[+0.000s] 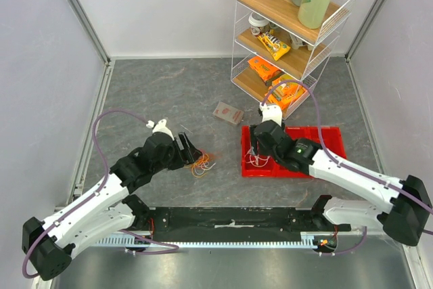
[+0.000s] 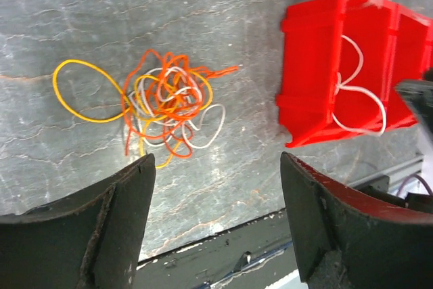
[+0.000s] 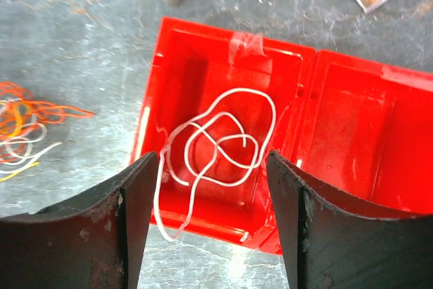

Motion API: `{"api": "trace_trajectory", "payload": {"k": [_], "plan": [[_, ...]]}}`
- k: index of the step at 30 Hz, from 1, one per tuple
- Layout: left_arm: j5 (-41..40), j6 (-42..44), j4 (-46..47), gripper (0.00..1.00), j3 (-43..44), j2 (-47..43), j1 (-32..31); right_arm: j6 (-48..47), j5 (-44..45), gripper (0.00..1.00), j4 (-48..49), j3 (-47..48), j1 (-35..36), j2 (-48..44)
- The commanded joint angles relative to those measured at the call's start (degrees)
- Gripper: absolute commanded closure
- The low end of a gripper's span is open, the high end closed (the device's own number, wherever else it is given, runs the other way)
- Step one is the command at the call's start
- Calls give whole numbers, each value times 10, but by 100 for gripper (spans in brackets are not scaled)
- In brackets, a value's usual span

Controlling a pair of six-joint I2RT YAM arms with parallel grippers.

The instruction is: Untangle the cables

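A tangled bundle of thin orange, yellow and white cables (image 2: pixel 166 103) lies on the grey table, also seen in the top view (image 1: pixel 200 164) and at the left edge of the right wrist view (image 3: pixel 20 126). One white cable (image 3: pixel 220 143) lies looped in the left compartment of a red tray (image 3: pixel 325 109), one end hanging over the near wall. My left gripper (image 2: pixel 216 187) is open and empty, just short of the bundle. My right gripper (image 3: pixel 213 181) is open and empty above the tray's left compartment (image 1: pixel 260 157).
The red tray (image 1: pixel 325 141) sits right of centre. A small grey box (image 1: pixel 228 112) lies behind it. A white wire shelf (image 1: pixel 284 38) with snacks and bottles stands at the back right. A black rail (image 1: pixel 230 218) runs along the near edge.
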Motion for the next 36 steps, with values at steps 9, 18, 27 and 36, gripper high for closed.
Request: {"api": "trace_trajectory", "payload": {"k": [9, 18, 27, 36], "plan": [[-18, -40, 31, 34, -47, -8, 0, -39, -5, 30, -5, 42, 51, 6], [-15, -17, 53, 34, -52, -29, 1, -40, -250, 38, 114, -84, 53, -84], [7, -8, 41, 34, -40, -30, 1, -64, -180, 63, 108, -62, 53, -13], [-18, -2, 21, 34, -38, -75, 1, -49, -147, 100, 101, -74, 54, -42]]}}
